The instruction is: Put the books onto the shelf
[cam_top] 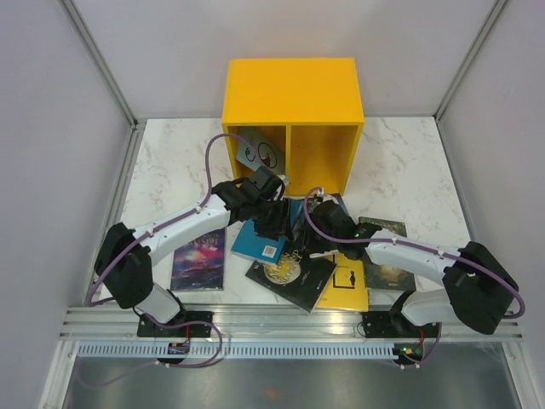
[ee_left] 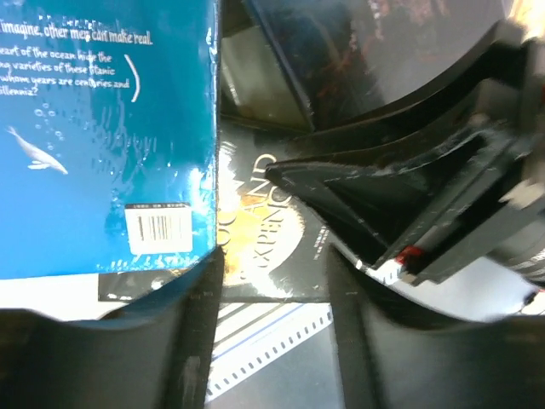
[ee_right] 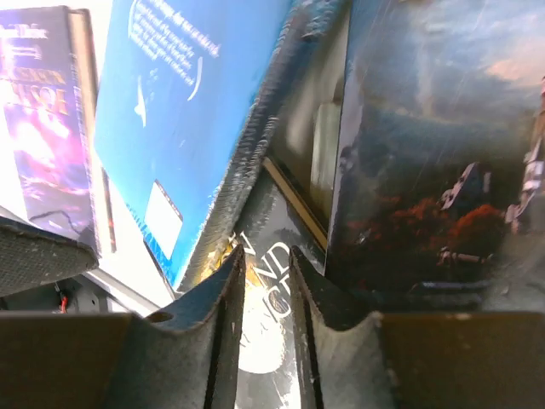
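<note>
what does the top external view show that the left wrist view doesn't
Only the top external view: the yellow shelf with a cat-outline book in its left compartment, plus a purple book and a yellow book lying flat. Only the left wrist view: legible white text on the teal book. Both: that teal book overlapping the black and gold book.

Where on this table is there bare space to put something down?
Bare table lies left of the yellow shelf, beyond the purple book, and right of the shelf, beyond the dark book. The shelf's right compartment looks empty. In front of the shelf it is crowded: overlapping books, the left arm and the right arm.
</note>
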